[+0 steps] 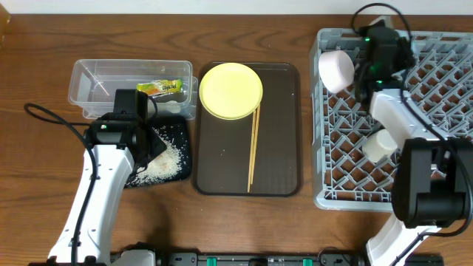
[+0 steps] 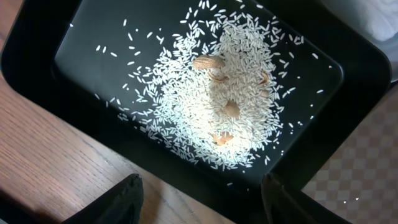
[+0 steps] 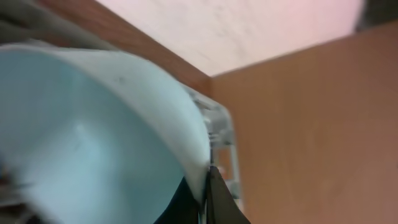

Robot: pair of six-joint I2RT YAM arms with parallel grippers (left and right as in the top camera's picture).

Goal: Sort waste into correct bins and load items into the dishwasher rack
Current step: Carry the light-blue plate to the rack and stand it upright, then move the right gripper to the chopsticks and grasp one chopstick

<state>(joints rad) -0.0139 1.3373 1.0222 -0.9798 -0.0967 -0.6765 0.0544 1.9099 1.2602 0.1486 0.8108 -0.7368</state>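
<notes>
From above, we are seeing the left gripper (image 1: 145, 140) hanging over the black tray (image 1: 185, 140), but the wrist is hiding its fingers there. The left wrist view is giving us what that one cannot: the two dark fingertips (image 2: 118, 200) are standing wide apart with nothing between them, over the tray's near rim where it meets the table (image 2: 43, 155). That view is also showing the rice scraps (image 2: 211, 106) heaped mid-tray with a few brownish nut-like pieces (image 2: 208, 62) among them, which from overhead are reading only as a white patch (image 1: 166, 159). Only the overhead is showing us the rest. The snack wrapper (image 1: 160, 89) is lying in the clear tub (image 1: 89, 89). The yellow plate (image 1: 231, 90) and the chopsticks (image 1: 253, 148) are resting on the brown serving tray (image 1: 284, 148). The white cup (image 1: 380, 145) is sitting inside the dishwasher rack (image 1: 347, 170). At the rack's far left corner the right gripper (image 1: 362, 70) is beside a bowl (image 1: 336, 70) tipped on its side, looking pinkish-white from above. The right wrist view is filling with another bowl (image 3: 93, 137), a pale blue one, and its rim is sitting pinched between the right gripper's (image 3: 202, 193) dark fingers.
</notes>
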